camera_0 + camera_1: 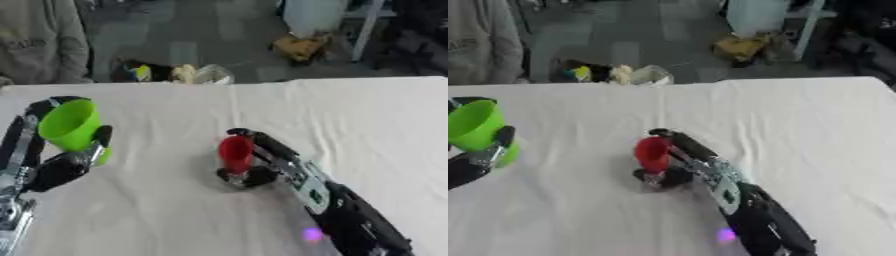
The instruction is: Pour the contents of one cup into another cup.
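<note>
Green cup (pixel 68 126): smooth, glossy plastic, a tapered round shape with a wide open mouth. It is tilted, mouth up and toward the camera, at the left edge of the table. What is inside cannot be made out.

Left hand (pixel 63 167): black with silver parts, coming in from the lower left. Its fingers are curled round the green cup, one dark finger up the cup's right side and another arching behind the rim on the left. The cup sits at the top of the hand, above the palm.

Red cup (pixel 235 153): smaller and narrower, matte-looking plastic, tapered, upright near the middle of the table. Its contents are not visible.

Right hand (pixel 255 167): black, with a silver and white wrist, reaching in from the lower right. One long finger runs up behind and just right of the red cup, past its rim; a dark thumb curls against the base in front. The cup is pinched between them, its base down by the cloth.

Table (pixel 367 115): covered in a plain white cloth, soft and slightly wrinkled, with a faint crease running away from the camera.

Spacing: the two cups are well apart, green to the left, red toward the centre.
</note>
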Motion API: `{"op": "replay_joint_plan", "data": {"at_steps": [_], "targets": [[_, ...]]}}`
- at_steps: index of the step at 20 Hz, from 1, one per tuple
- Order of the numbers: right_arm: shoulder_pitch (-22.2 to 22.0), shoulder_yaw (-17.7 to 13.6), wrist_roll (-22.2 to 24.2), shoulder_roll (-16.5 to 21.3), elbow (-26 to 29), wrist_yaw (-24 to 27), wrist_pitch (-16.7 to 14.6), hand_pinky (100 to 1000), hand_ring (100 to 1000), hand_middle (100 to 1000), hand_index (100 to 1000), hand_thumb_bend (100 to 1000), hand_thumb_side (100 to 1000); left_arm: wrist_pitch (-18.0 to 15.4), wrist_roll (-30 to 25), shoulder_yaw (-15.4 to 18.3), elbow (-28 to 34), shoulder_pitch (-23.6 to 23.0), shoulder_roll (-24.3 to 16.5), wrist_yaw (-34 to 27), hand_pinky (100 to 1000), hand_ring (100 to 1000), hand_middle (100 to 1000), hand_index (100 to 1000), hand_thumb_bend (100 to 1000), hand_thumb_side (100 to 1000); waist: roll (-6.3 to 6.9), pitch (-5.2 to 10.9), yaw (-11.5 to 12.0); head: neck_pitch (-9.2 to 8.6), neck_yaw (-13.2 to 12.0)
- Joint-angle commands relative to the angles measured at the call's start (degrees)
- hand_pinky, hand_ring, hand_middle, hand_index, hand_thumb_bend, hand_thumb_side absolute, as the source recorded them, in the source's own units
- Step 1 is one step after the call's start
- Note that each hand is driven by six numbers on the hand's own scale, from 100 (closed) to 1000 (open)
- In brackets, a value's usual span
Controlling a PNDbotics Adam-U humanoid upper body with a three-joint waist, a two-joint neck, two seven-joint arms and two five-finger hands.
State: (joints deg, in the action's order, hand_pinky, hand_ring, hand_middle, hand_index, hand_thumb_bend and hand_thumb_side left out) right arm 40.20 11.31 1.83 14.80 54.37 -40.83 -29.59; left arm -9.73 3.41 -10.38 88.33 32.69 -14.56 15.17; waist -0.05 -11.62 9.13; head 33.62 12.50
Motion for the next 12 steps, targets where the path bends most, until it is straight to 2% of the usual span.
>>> {"op": "replay_joint_plan", "data": {"at_steps": [1, 2, 5, 6, 12], "targets": [[0.68, -0.38, -0.50, 0.62, -0.06, -0.29, 1.03, 893, 886, 160, 589, 174, 489, 0.21, 0.14, 0.00, 1.08, 0.78, -0.44, -0.13, 403, 346, 388, 712, 177, 324, 0.34, 0.91, -0.12, -0.45, 0.02], [0.61, -0.37, -0.64, 0.69, -0.05, -0.21, 1.27, 890, 880, 146, 570, 131, 447, 0.20, 0.15, -0.01, 1.07, 0.76, -0.46, -0.14, 403, 347, 388, 712, 174, 325, 0.38, 0.92, -0.16, -0.44, 0.02], [0.26, -0.38, -1.32, 1.09, 0.23, 0.47, 2.07, 883, 872, 117, 537, 100, 390, 0.21, 0.20, 0.01, 1.01, 0.73, -0.51, -0.15, 403, 346, 388, 711, 168, 326, 0.46, 0.93, -0.35, -0.49, 0.04], [0.19, -0.35, -1.52, 1.19, 0.34, 0.71, 2.34, 876, 865, 100, 512, 100, 323, 0.20, 0.22, 0.01, 1.01, 0.72, -0.52, -0.14, 403, 346, 388, 711, 166, 326, 0.48, 0.93, -0.41, -0.50, 0.04], [-0.24, -0.21, -2.37, 1.64, 1.30, 2.71, 3.83, 872, 862, 100, 505, 100, 306, 0.18, 0.29, 0.05, 1.22, 0.64, -0.65, -0.18, 404, 346, 387, 711, 165, 326, 0.53, 1.00, -0.77, -0.51, 0.13]]}}
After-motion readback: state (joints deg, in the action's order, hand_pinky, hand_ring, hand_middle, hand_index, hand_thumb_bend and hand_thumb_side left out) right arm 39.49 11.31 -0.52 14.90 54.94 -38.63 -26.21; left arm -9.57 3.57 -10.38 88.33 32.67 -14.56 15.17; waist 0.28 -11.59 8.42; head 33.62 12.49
